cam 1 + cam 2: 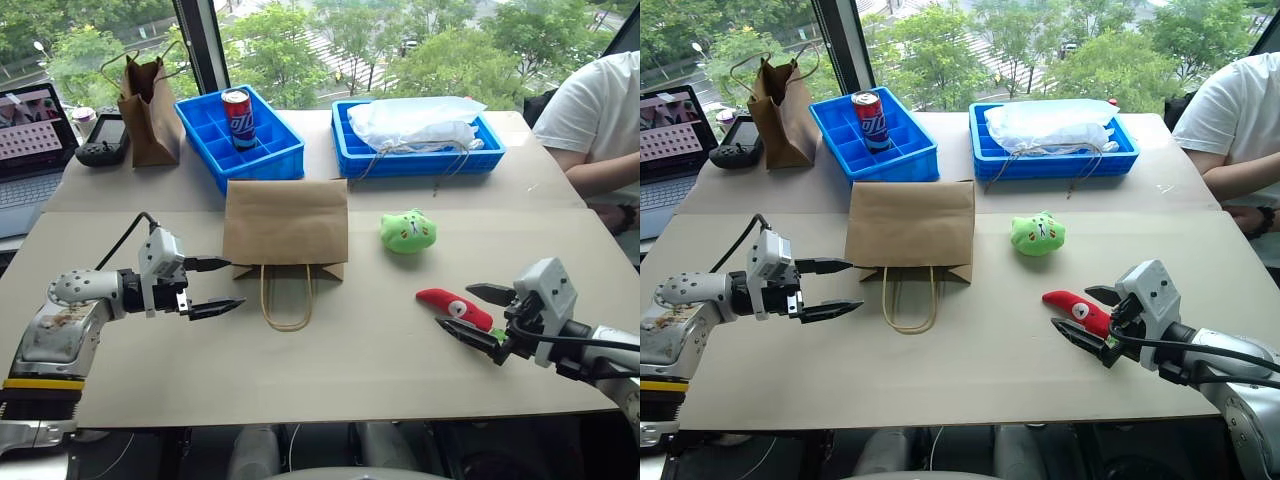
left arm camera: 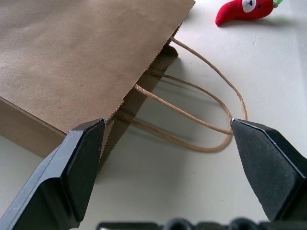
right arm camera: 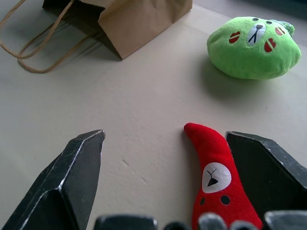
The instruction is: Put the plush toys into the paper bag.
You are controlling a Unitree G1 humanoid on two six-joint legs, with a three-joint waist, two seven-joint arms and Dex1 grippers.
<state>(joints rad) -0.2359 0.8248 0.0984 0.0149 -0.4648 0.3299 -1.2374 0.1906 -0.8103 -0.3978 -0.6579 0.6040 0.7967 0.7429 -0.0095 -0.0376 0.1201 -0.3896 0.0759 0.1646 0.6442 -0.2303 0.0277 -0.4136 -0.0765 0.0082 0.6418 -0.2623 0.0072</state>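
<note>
While the wide paper bag (image 1: 286, 222) lies flat near the middle of the table (image 1: 350, 370), its mouth and twisted cord handles (image 1: 286, 298) face the near edge, and both plush toys rest outside it. The green plush toy (image 1: 407, 231) sits just right of the bag; the red plush toy (image 1: 455, 308) lies closer to the near right corner. The right gripper (image 1: 470, 315) stands spread around the red toy, one finger beside it and the other well clear, nothing pinched. The left gripper (image 1: 218, 285) is likewise spread, empty, aimed at the bag's mouth near its left corner. Both toys appear light, soft and compressible, so a grip across the thickest part of the body should hold without slipping; the red toy's narrow tip is a poorer hold. The bag appears thin, stiff and easily creased; its upper mouth edge probably needs lifting by the rim or a handle before insertion.
</note>
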